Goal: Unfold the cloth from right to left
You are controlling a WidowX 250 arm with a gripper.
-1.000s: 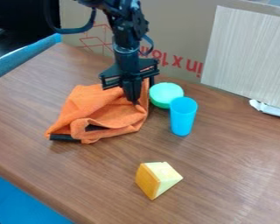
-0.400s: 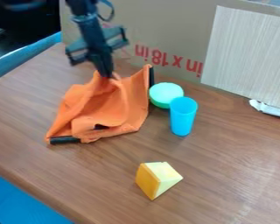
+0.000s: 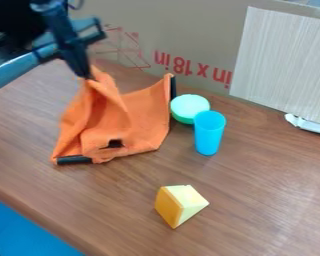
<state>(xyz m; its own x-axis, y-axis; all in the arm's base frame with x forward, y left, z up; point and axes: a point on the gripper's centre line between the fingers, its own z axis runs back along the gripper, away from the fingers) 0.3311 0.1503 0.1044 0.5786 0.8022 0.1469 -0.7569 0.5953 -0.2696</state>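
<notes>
Orange cloth hangs from tool, lower part on table

We see matt, rough-woven orange cloth; smooth, wood-grained brown table; smooth, blue plastic-looking cup; matt brown cardboard.

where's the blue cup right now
In the camera view, the blue cup stands right of the orange cloth, just in front of the green bowl.
</notes>
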